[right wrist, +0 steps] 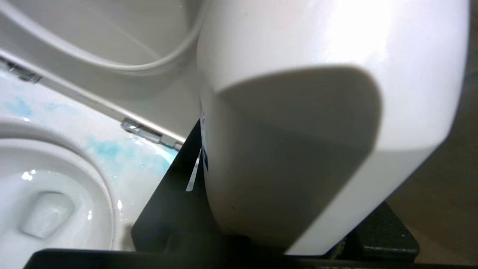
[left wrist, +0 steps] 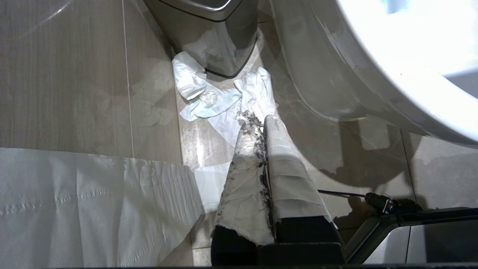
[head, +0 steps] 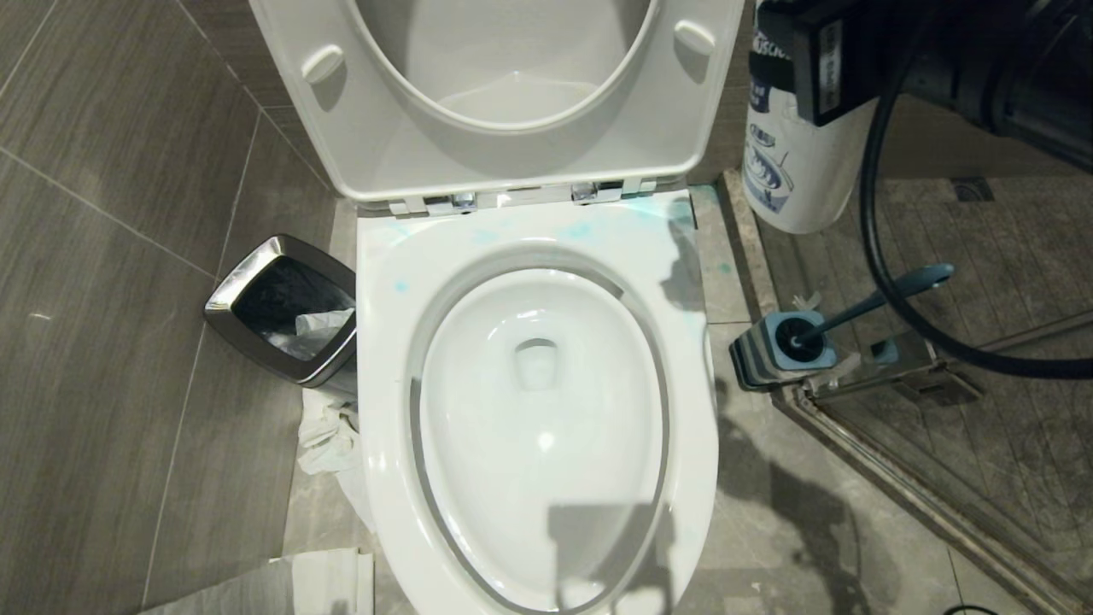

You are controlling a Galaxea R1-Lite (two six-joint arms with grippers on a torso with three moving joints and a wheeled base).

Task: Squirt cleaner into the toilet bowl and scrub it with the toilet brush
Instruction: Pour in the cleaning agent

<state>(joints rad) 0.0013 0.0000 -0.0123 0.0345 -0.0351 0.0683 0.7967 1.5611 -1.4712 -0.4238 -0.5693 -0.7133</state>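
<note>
Underfoot, grey floor tiles (head: 102, 256) surround toilet bowl (head: 538, 410)

Grey tiled bathroom floor (head: 102, 359) with the fixtures and litter resting on it
The toilet bowl (head: 534, 401) stands at the middle of the floor; just to its left sits a small square chrome-rimmed waste bin (head: 286, 312), with crumpled white tissue (head: 329, 436) on the tiles at its foot and a flat sheet of paper (head: 320, 581) nearer the camera. To the right of the bowl the toilet brush (head: 862, 307) leans in its squarish holder (head: 781, 346) beside a glass door's metal frame (head: 905, 478)
</note>
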